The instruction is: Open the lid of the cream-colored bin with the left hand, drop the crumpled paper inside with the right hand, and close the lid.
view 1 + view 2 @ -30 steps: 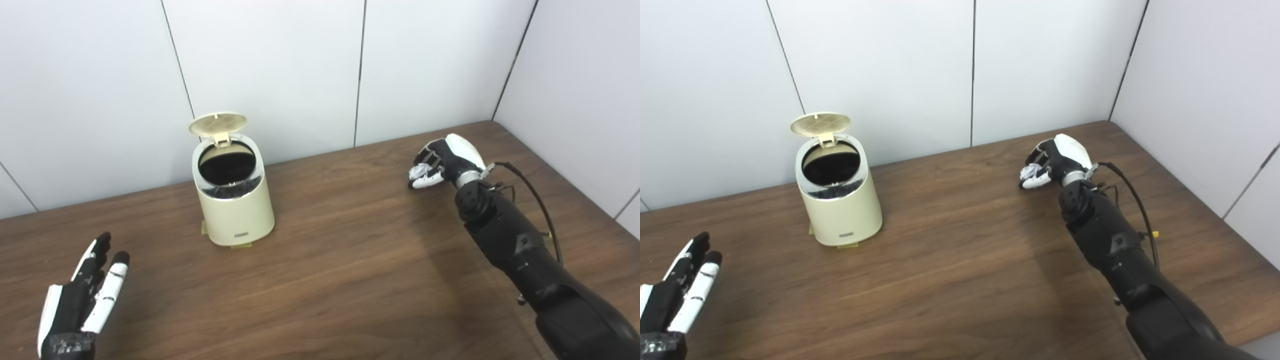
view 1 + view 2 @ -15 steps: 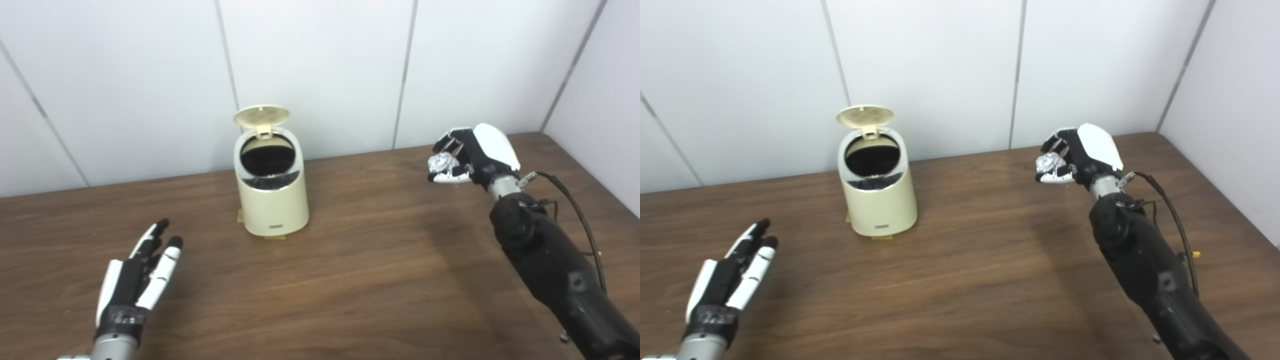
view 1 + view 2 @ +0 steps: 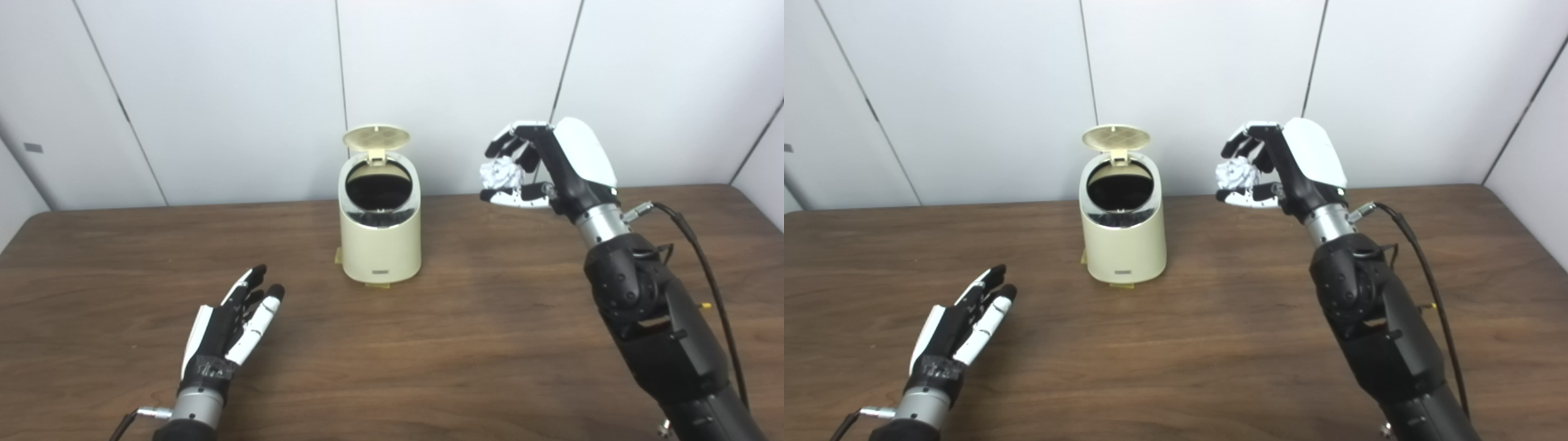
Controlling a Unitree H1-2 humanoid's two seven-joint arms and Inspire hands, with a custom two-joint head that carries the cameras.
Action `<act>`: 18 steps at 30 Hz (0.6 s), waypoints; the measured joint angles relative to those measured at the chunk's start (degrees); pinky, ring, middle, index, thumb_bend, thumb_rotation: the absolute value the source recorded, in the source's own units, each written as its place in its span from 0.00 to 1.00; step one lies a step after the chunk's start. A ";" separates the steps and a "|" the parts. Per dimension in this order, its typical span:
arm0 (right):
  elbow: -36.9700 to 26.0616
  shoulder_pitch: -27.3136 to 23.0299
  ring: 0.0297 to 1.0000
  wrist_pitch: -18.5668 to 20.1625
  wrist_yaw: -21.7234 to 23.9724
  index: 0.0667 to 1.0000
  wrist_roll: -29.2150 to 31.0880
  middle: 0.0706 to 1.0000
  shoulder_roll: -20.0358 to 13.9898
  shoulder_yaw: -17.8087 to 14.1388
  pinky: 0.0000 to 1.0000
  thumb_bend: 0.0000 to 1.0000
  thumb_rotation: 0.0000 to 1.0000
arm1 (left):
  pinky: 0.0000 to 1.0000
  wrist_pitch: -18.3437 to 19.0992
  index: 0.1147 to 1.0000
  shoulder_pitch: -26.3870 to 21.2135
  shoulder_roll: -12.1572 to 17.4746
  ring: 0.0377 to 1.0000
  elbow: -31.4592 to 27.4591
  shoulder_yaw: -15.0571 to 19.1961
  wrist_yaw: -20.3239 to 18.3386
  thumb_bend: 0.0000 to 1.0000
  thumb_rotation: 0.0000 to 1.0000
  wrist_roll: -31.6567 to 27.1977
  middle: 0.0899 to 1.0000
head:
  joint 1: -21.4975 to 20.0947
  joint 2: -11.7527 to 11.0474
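Bin: the cream-colored bin (image 3: 381, 236) stands upright on the wooden table (image 3: 429, 343), toward the back, near the white wall (image 3: 245, 92). A small dark label sits low on its front, and a yellowish foot pokes out at the base.
Lid: the round lid (image 3: 376, 137) is tipped up on its rear hinge and stands open above the back rim, its ribbed underside facing forward.
Opening: the mouth of the bin is uncovered; the inside looks dark, with a shiny metal band around the rim. What lies inside cannot be made out.
Paper: the crumpled paper (image 3: 501, 174), a small white ball, is held up in the air to the right of the bin, about level with the lid, well clear of the table.
Right hand: the right hand (image 3: 548, 165) is raised above the table's back right area with its fingers curled over the paper and its thumb under it, gripping the ball. The white back of the hand faces right and up. It is beside the bin, apart from it, not over the opening.
Right arm: the black forearm rises from the bottom right corner, with a dark cable (image 3: 704, 257) looping along its outer side.
Left hand: the left hand (image 3: 233, 321) lies low near the front left of the table, fingers stretched out and slightly spread, holding nothing. It points toward the bin but is well apart from it.
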 measured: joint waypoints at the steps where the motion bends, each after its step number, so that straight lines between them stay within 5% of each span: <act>1: 0.31 -0.60 0.37 -0.94 -0.01 0.48 -0.14 0.47 0.53 0.62 0.33 0.50 0.00 | 0.86 -0.22 0.95 0.00 -0.09 0.93 0.05 -0.13 0.21 0.67 0.77 0.03 0.96 | 0.09 -0.09; 18: 10.42 -5.53 0.38 -6.81 -1.21 0.49 -0.25 0.47 10.56 2.50 0.30 0.49 0.00 | 0.87 -2.23 0.96 0.17 -1.35 0.94 1.55 -1.73 2.57 0.64 0.75 -0.02 0.97 | 0.80 -1.41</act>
